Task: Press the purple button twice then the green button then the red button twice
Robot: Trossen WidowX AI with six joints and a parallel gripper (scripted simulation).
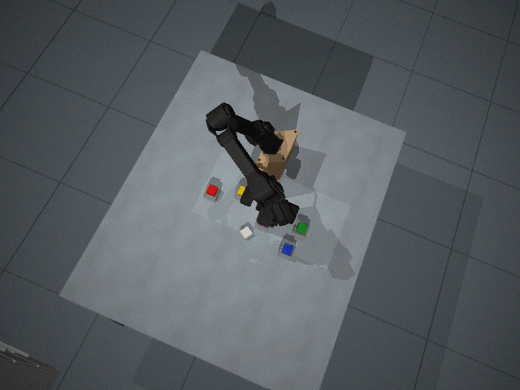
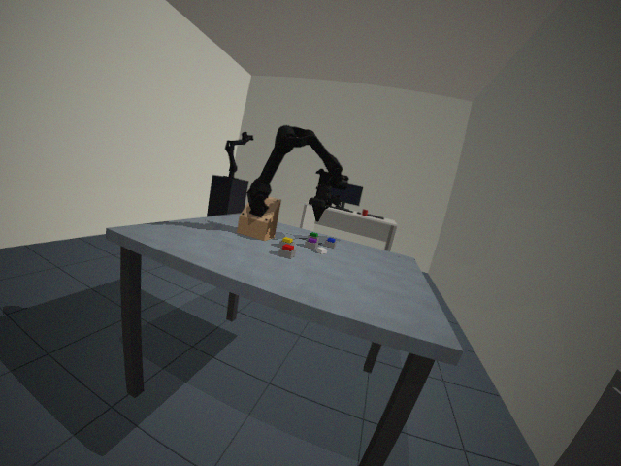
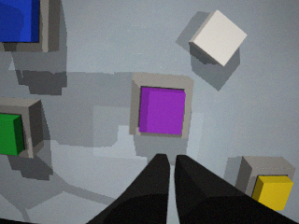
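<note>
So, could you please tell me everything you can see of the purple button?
The purple button is a flat square cap, matte and evenly coloured, seated in a grey square housing on the table. Nothing touches it: the shut hand hangs above it, holding nothing. The white block lies apart from it; the green button sits to one side.

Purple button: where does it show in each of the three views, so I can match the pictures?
Top: purple button is just a sliver at the lower edge of the end effector, between the white block and the green button.
Exterior: mid-cluster on the table, below the raised end effector.
Wrist: center frame, just above the shut fingertips.
Shared landmark: the white block beside it.
</note>
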